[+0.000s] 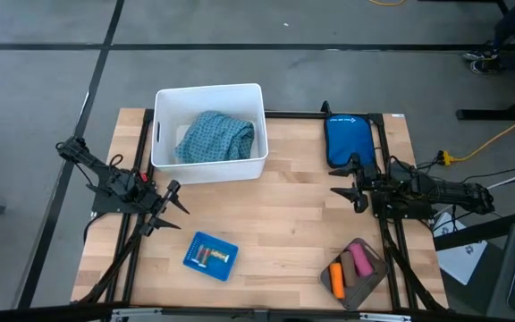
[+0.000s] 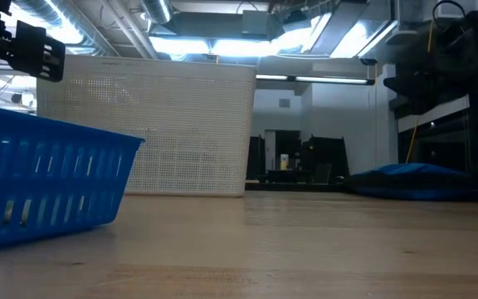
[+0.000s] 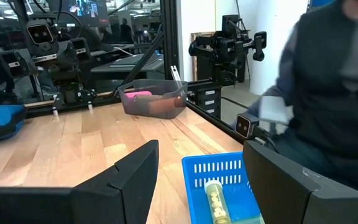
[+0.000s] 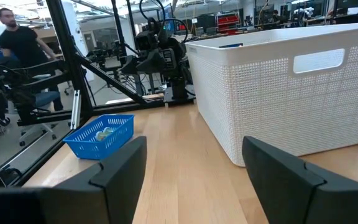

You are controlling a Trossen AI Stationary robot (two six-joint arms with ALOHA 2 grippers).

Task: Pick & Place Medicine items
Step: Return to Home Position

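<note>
Step in hand: homing. Nothing carried, no pick under way.

- Left gripper (image 1: 175, 199): at the left side of the table (image 1: 275, 224), low over the wood, fingers spread wide, empty. Its wrist view looks straight at the small blue basket (image 1: 191, 259) just ahead.
- Right gripper (image 1: 345, 185): at the right side, beside the blue pouch (image 1: 343, 140), fingers likewise apart, nothing between them.

Medicine items:
- Pink oblong block (image 1: 359, 260), orange tube (image 1: 337, 278) and dark brown stick (image 1: 349, 271) lie side by side in the dark bin (image 1: 375, 266) at the near right corner. All smooth, finger-shaped, roughly parallel.
- Clear vial of yellowish pills (image 3: 215, 198) lies flat in the blue basket, near the front centre.
- Blue patterned gown (image 1: 215, 137) sits bunched in the white bin (image 1: 208, 89) at the back left.

Judgement: sorting looks finished, with every piece sitting in some container. The next move calls only for folding each arm to rest with claws released, clear of the white bin and the basket. Low risk; the left arm is the nearer to a container.
</note>
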